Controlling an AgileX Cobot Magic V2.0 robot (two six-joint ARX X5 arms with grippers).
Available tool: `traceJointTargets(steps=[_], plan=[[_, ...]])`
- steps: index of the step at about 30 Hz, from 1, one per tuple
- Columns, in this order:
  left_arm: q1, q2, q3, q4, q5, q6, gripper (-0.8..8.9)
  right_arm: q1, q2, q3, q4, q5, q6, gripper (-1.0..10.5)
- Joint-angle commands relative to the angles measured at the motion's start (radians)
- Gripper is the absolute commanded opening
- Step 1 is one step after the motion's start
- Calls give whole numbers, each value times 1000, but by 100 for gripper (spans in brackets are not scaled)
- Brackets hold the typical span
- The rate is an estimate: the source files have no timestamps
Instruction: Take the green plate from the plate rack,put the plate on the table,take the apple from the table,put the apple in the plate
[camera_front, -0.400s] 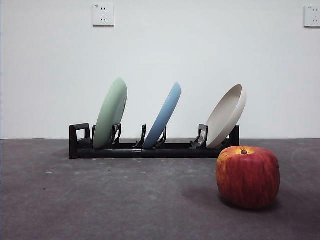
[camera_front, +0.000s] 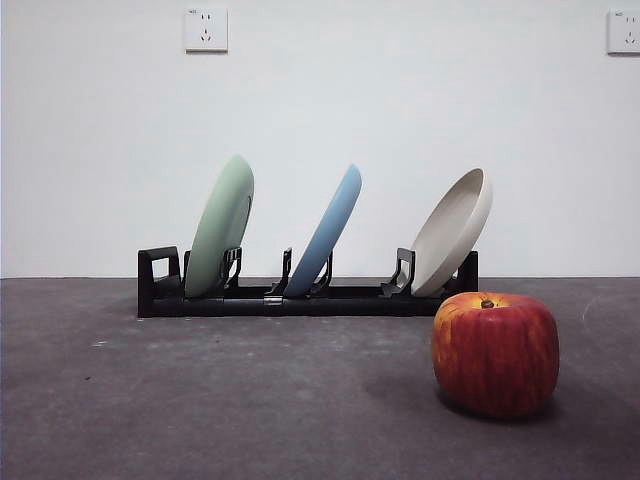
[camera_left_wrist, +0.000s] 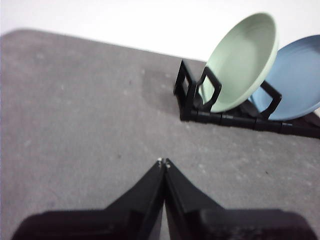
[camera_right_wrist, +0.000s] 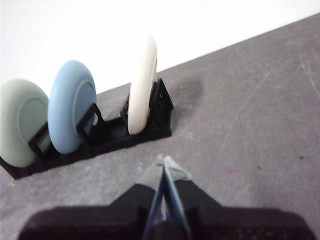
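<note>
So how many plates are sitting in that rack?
3, all leaning in the black rack: the green plate near its loop end, the blue plate in the middle, the cream plate at the other end, behind the apple. None seems hidden.

My two grippers: black, matte, two-jaw.

My left gripper (camera_left_wrist: 163, 161) has plain black wedge jaws narrowing to pale specks at the tips, on a wide black block base. My right gripper (camera_right_wrist: 164, 161) is the same black block, but its jaws show greyish tips and thin blue edging along the seam.
</note>
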Motion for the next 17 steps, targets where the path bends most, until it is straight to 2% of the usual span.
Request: traceJointTargets(steps=[1,9,17], plan=[[3,31,29,6,7,-42,-6,1,61,51,6,0,15,-16],[3,183,178,6,3,-42,-6,1,335,249,-19,-8,14,-16],[3,440,406,6,42,-34,-6,1,619,450,-39,-228,-56,-15]])
